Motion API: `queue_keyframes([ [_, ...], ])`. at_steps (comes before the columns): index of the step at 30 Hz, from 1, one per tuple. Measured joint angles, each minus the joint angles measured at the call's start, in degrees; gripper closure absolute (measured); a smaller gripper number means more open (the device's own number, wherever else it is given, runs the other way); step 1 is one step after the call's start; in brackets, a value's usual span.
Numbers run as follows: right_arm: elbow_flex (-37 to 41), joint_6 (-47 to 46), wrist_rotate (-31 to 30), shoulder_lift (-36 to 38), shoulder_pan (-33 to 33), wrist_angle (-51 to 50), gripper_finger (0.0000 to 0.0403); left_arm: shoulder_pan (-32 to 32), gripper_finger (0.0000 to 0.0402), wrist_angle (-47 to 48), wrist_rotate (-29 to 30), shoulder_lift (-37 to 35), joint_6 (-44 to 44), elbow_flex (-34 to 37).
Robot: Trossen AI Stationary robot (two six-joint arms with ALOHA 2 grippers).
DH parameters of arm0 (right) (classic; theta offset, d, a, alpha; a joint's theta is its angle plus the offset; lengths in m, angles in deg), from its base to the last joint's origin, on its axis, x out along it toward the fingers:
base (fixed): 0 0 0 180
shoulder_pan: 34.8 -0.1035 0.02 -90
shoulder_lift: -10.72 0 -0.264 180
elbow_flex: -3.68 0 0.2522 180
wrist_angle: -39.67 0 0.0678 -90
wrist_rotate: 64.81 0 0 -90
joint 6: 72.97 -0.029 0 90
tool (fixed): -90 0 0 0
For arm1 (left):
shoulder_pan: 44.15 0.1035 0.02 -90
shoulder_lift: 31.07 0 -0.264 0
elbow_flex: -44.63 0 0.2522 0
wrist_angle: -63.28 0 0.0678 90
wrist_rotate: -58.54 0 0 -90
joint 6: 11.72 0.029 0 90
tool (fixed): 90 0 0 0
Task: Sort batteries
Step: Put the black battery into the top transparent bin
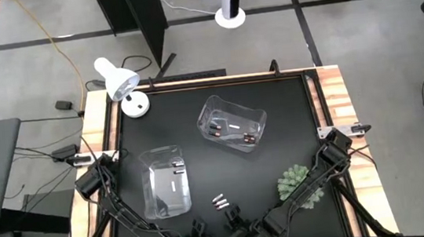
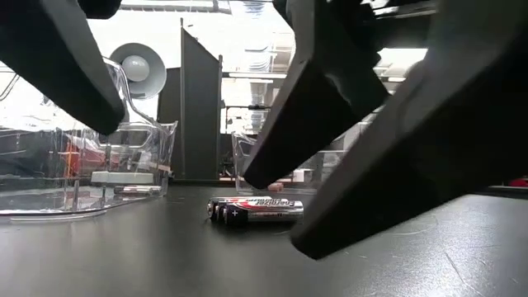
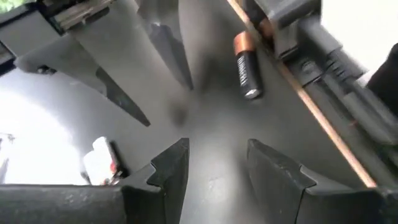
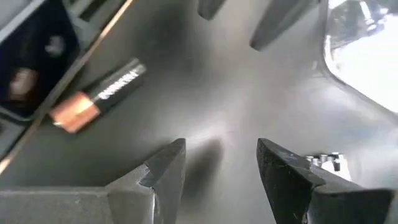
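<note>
Three silvery-white batteries lie side by side on the black table, just beyond both grippers; in the low view they rest on their sides. A dark battery with a copper end lies on its side by the table's near edge strip, between the two grippers. My left gripper and my right gripper hang low over the near middle of the table, slanting down toward each other. Both are open, with nothing between their fingers.
Two clear bins hold batteries: one at the near left, one at the far centre. A green plant-like piece lies by the right arm. A white desk lamp stands at the far left corner.
</note>
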Motion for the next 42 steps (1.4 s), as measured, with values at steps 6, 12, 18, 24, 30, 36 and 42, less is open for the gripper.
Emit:
queue_keyframes([
  [6,-0.48,0.44,-0.48,0.44,0.25,-1.8,0.0187,0.03,0.0246,2.59,0.91,-0.27,-2.15,0.0],
  [12,-3.53,0.56,-0.24,0.48,-0.33,-6.05,0.0187,0.02,0.0246,1.95,-2.06,-0.27,-0.77,0.0],
  [18,-3.78,0.25,6.86,0.38,-1.66,-6.2,0.0187,0.35,0.0246,-1.27,-3.56,0.46,2.55,0.0],
  [24,-3.43,-1.55,8.91,0.22,-3.32,-4.7,0.0187,1.22,0.0246,-4.91,-4.69,1.8,4.13,0.07],
  [30,-3.43,-7.27,8.86,0.2,-3.71,-1.6,0.0187,2.17,0.0246,-8.36,-6.75,2.36,4.1,0.0],
  [36,-3.43,-8.86,8.58,-0.31,-3.74,0.36,0.0187,2.67,0.0246,-9.35,-9.64,2.8,3.88,-0.01],
  [42,-3.43,-9.94,8.99,-1.53,-3.79,0.96,0.0187,3.35,0.0246,-11.93,-11.27,4.4,3.79,-0.02],
])
